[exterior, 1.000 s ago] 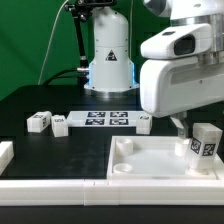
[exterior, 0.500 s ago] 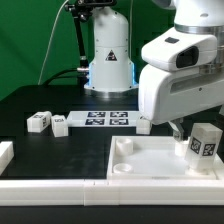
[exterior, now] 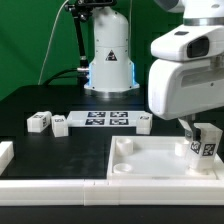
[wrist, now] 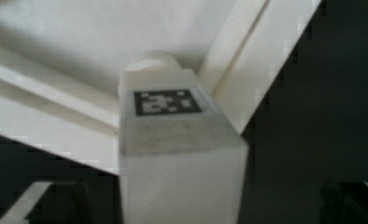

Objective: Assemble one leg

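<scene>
Within the spread gripper (wrist: 195,206), leg (wrist: 172,135) standing upright

- Black table (exterior: 60,150) before a green backdrop (exterior: 30,40).
- Marker board (exterior: 103,120) lying flat at mid-table, four tags showing.
- Two small white blocks (exterior: 38,122) (exterior: 60,125) side by side, just off the board's end on the exterior view's left.
- A third block (exterior: 143,122) at the board's other end.
- Large white panel (exterior: 150,165) with round corner sockets, at the near edge on the exterior view's right.
</scene>
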`<state>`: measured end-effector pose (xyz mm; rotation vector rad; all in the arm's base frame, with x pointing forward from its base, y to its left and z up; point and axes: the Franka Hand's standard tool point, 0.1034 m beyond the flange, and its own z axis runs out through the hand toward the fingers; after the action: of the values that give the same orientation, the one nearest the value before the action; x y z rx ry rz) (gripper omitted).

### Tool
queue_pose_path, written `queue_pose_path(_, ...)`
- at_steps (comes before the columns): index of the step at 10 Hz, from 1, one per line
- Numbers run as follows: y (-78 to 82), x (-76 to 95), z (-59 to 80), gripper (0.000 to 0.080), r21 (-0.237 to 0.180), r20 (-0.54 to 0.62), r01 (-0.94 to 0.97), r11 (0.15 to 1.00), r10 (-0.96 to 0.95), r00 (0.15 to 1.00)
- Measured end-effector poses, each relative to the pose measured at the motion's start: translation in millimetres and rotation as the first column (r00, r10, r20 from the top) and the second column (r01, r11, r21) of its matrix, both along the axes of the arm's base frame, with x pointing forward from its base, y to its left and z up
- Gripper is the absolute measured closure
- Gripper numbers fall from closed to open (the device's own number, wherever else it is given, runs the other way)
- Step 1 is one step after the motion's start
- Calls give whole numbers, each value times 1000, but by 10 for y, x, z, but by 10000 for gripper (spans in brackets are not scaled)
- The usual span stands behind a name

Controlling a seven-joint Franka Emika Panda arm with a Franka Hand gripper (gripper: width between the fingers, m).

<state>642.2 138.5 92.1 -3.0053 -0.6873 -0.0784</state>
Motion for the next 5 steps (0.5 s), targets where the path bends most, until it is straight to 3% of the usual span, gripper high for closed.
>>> queue_pose_path(1, -24, -17, -35, 151, -1, -6, -3, 1000, 3, 1000)
queue_pose_path(3, -70, -22, -65, 395, -4, -8, -37, 999, 37, 999)
queue_pose_path(4, -78, -19, -64, 395, -4, -8, -37, 999, 37, 999)
queue_pose_path(5, -78, -13, -59, 500, -4, -5, -37, 999, 36, 999)
